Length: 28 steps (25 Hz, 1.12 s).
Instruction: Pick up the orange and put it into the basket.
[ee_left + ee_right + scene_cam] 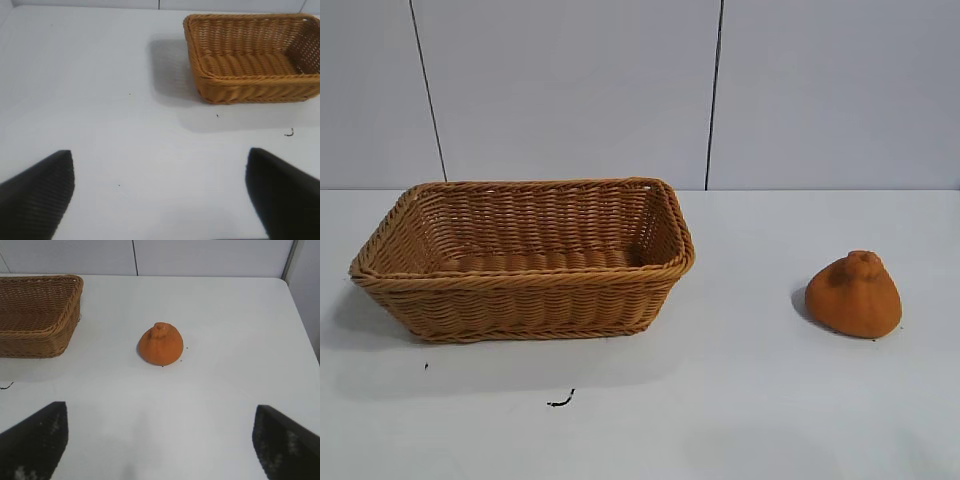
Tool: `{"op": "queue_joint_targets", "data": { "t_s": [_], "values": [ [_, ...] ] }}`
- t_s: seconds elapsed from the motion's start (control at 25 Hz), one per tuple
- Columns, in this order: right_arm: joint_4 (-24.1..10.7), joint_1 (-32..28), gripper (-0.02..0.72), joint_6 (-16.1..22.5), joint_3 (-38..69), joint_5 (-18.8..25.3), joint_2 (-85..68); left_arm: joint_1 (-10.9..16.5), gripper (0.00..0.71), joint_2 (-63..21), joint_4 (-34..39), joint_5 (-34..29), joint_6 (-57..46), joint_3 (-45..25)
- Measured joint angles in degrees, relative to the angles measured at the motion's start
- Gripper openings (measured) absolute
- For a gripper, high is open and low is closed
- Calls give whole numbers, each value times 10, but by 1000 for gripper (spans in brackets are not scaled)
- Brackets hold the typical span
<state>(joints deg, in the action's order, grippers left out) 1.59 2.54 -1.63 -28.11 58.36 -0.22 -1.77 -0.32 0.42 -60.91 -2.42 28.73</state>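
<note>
The orange (855, 294), a matte cone-shaped lump with a knobby top, sits on the white table at the right. It also shows in the right wrist view (160, 344), ahead of my right gripper (161, 412), which is open and empty, well short of it. The basket (525, 262), tan woven wicker with a braided rim, stands empty at the left. It shows in the left wrist view (252, 57), far from my left gripper (160, 157), which is open and empty over bare table. Neither gripper shows in the exterior view.
A small black mark (561, 401) lies on the table in front of the basket. The table's right edge (302, 325) runs well to the right of the orange. A grey panelled wall stands behind the table.
</note>
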Motion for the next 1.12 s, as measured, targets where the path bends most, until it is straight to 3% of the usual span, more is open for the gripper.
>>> {"op": "queue_joint_targets", "data": {
  "t_s": [0.36,0.6,0.84,1.12],
  "values": [
    [0,0,694,0,-1,-1,0,0,666,0,0,0,0,0],
    [-21,0,694,12,-44,-36,33,0,666,0,0,0,0,0],
    [-40,0,694,28,-120,-35,242,0,666,0,0,0,0,0],
    [-11,0,694,28,-273,17,555,0,666,0,0,0,0,0]
  ]
}}
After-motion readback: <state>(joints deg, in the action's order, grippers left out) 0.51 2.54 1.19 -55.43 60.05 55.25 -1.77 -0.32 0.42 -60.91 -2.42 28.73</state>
